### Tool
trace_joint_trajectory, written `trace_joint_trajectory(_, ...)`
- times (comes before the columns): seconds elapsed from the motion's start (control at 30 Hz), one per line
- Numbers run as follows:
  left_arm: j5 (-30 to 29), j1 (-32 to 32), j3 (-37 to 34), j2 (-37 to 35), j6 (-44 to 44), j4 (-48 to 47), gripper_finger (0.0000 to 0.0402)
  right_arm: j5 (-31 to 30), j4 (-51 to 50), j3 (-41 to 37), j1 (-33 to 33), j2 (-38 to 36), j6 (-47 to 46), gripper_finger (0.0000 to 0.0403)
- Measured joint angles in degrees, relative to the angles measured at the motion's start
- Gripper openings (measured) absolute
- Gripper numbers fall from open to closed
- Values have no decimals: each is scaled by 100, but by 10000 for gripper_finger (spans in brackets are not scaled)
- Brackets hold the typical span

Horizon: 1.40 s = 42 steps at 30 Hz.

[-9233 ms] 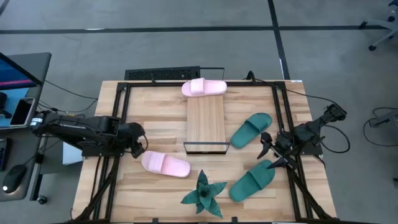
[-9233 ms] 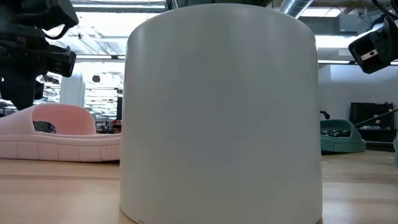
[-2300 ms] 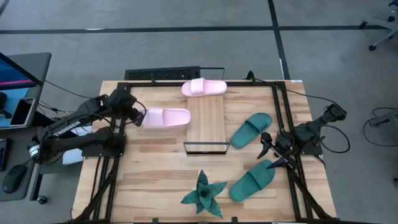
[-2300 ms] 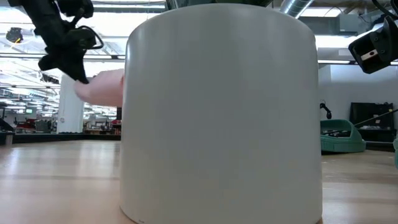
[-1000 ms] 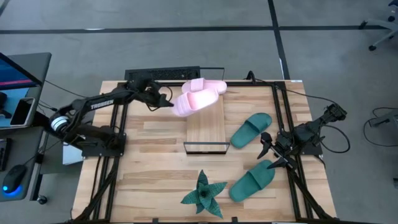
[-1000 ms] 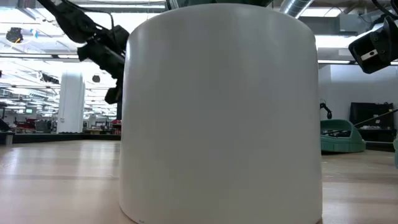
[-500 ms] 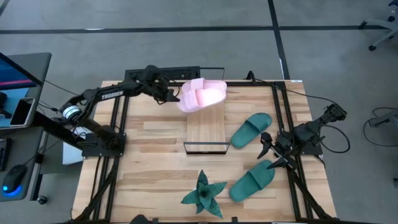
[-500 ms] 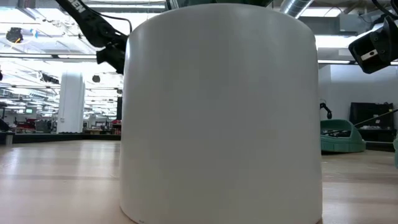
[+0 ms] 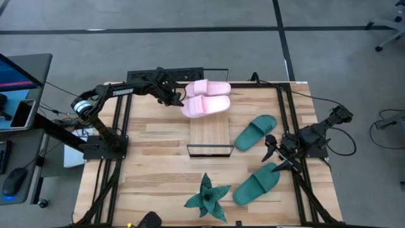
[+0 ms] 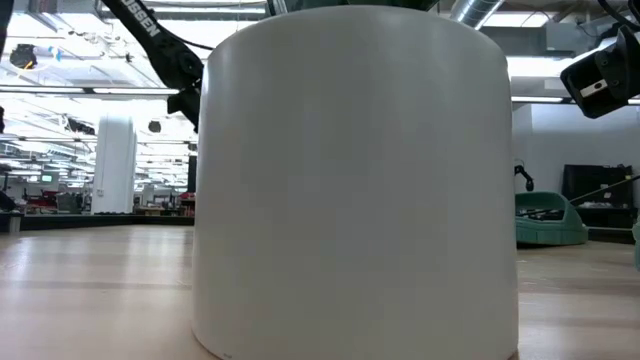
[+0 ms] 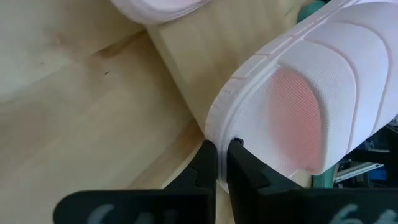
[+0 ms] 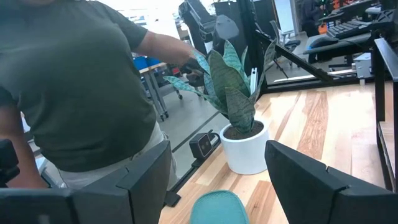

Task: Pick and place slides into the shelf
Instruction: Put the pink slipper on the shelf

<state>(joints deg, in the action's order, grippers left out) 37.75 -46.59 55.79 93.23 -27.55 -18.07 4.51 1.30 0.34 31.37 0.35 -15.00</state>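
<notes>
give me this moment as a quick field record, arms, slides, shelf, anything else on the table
left gripper: shut on the rim of a pink slide, holding it at the far end of the shelf
right gripper: open, empty, waiting at the table's right edge
other pink slide: at the shelf's far end, right beside the held one
teal slides: two on the table right of the shelf, one farther, one nearer
plant: white pot, near edge of the table
person: seen in the right wrist view, beyond the table

Two dark arms (image 9: pixel 120 93), white lettering, black cables
</notes>
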Motion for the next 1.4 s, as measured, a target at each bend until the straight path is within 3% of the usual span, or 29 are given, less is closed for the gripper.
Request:
trace_joint_trajectory(0.53, -386, -17, 6, 70, 107, -59, 0, 0, -2, 0, 1, -1, 0, 254)
trace_joint_trajectory(1.0, -703, -8, 1103, 62, 439, -961, 0, -2, 0, 0, 1, 1, 0, 254)
trace_joint_trajectory(1.4, -720, 56, 1130, 388, 426, -1307, 0, 0, 0, -2, -1, -1, -2, 254)
